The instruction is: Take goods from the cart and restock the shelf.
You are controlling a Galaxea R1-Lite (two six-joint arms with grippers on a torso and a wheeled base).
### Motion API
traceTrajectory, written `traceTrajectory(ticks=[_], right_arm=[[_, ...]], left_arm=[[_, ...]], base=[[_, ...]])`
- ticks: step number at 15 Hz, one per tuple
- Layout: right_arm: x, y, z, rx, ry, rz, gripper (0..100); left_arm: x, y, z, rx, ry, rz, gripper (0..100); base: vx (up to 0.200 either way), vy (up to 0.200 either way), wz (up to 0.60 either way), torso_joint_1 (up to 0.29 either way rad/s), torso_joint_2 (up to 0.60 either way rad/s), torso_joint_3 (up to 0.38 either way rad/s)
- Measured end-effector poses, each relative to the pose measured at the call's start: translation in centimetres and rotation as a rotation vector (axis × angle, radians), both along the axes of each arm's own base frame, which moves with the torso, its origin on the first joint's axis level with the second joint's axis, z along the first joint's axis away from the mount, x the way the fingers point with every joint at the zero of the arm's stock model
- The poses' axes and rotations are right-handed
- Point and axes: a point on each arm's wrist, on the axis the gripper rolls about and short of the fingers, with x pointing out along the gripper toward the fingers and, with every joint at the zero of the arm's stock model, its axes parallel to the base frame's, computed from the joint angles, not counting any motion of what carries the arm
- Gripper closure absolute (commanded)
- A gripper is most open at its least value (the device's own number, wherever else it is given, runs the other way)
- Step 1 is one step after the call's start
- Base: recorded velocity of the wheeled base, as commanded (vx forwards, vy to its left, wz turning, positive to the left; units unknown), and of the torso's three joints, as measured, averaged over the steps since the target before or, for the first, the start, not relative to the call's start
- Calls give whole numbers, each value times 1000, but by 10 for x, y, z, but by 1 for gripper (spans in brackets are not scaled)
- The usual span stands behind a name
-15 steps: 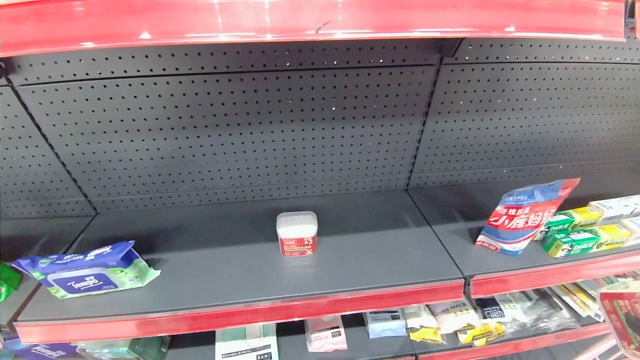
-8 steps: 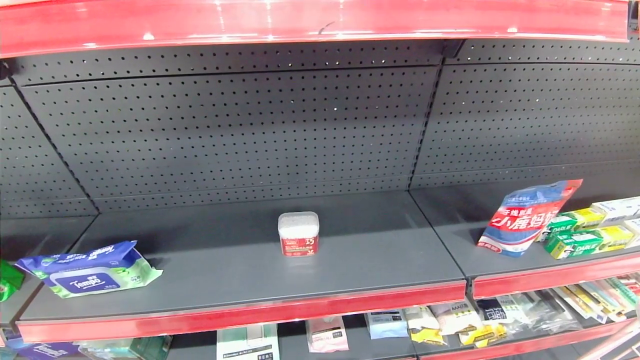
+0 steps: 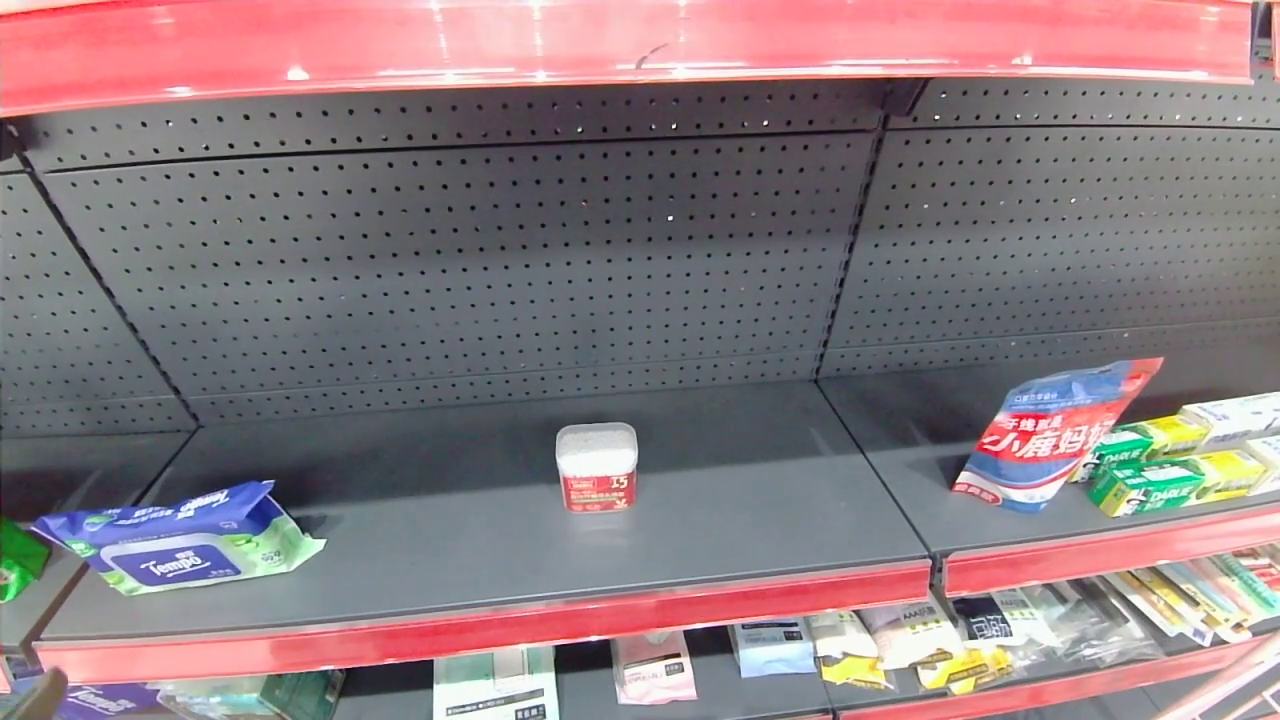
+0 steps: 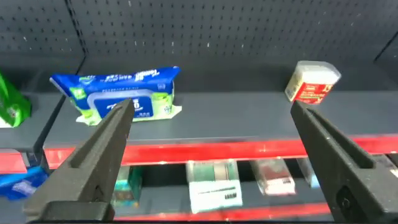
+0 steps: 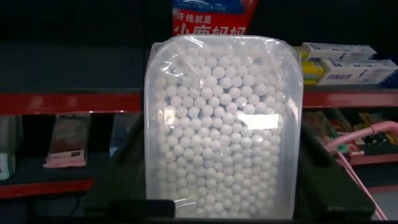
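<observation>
A small box (image 3: 596,466) with a white top and a red label stands mid-shelf on the grey shelf board (image 3: 480,560). My right gripper (image 5: 224,162) is shut on a clear box of white swabs (image 5: 224,118), held in front of the shelf, with dark fingers (image 5: 124,168) on both sides. My left gripper (image 4: 210,106) is open, jaws wide apart, in front of the red shelf edge (image 4: 205,150). Between its fingers I see the same small box (image 4: 313,82) and a blue-green wipes pack (image 4: 118,93).
The wipes pack (image 3: 180,540) lies at the shelf's left. A red-blue pouch (image 3: 1050,435) and green toothpaste boxes (image 3: 1150,470) sit on the right section. Packets fill the lower shelf (image 3: 900,640). A pink cart rail (image 5: 367,134) is at the right.
A red and green item at the head view's lower right edge has dropped out of sight. The shelf goods have not moved.
</observation>
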Motion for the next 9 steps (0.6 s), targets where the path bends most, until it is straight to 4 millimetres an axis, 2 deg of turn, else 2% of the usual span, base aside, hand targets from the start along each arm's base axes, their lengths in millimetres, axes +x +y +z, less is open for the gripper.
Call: traceTrajectory(ticks=[2, 4, 7, 9], right_arm=[[1, 0, -13, 2, 31, -1, 100], [-1, 0, -21, -1, 39, -15, 100], [-1, 0, -24, -1, 47, -22, 100], [2, -2, -23, -10, 72, -61, 100]], left_arm=[[36, 0, 24, 57, 87, -11, 0], [76, -1, 37, 104, 172, -74, 0], [132, -6, 41, 132, 260, -311, 0], [168, -10, 30, 211, 310, -529, 0]], base=[[0, 0, 0, 0, 0, 0], [0, 0, 0, 0, 0, 0], [0, 0, 0, 0, 0, 0], [0, 0, 0, 0, 0, 0]])
